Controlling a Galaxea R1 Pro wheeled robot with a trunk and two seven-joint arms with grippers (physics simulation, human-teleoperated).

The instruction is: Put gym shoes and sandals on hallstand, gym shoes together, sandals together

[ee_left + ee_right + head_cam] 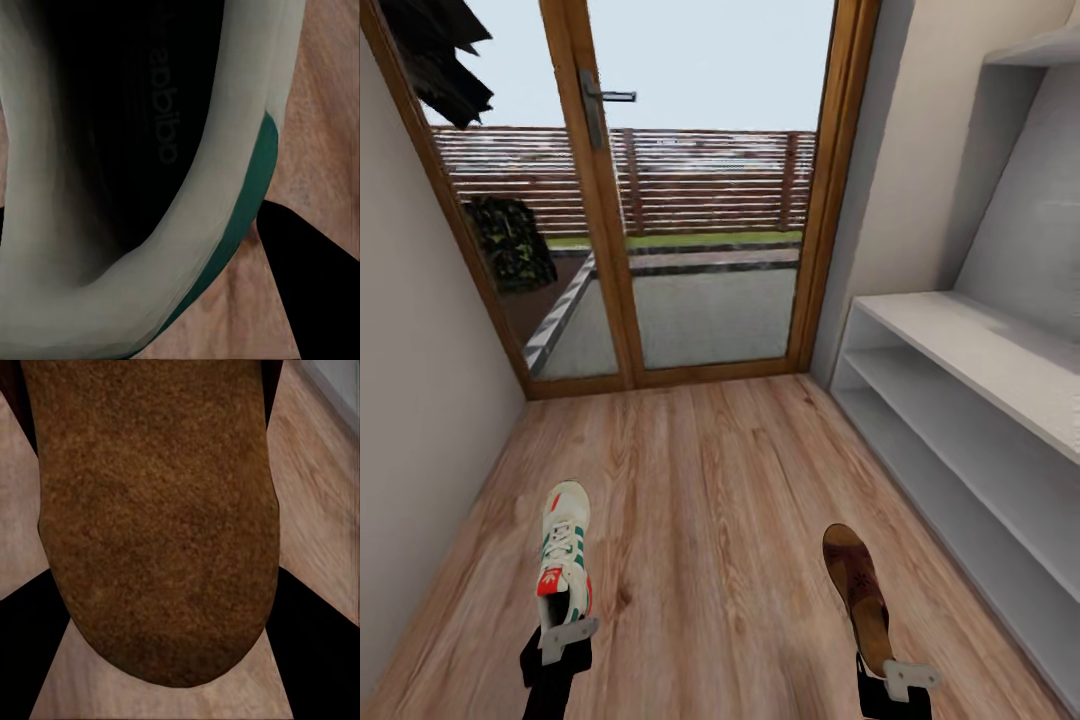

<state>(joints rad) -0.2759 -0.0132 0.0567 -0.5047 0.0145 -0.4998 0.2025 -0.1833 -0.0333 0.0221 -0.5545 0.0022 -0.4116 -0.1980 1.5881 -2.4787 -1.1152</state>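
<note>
1. Your left tool [567,632] is clamped on the heel of a gym shoe [565,560], which points straight ahead of the tool, toe toward the glass door [690,190].
2. In the left wrist view the gym shoe [112,180] sits right against the camera: dark inside, pale collar, a green stripe along one side, and a dark finger [315,292] beside it over the corridor floor [322,112].
3. Your right tool [905,678] grips the heel end of a sandal [857,590], which reaches forward from the tool and leans slightly toward the left tool.
4. In the right wrist view the sandal [157,510] shows its mottled brown footbed, with dark fingers [315,660] on both sides of it.
5. The hallstand [970,400] stands off to the right of your right tool, its two open shelf slots facing the corridor floor [710,480].
6. Whether either shoe touches the floor or hangs just above it cannot be told from these views.
7. The two tools are well apart, one at each side of the corridor.
</note>
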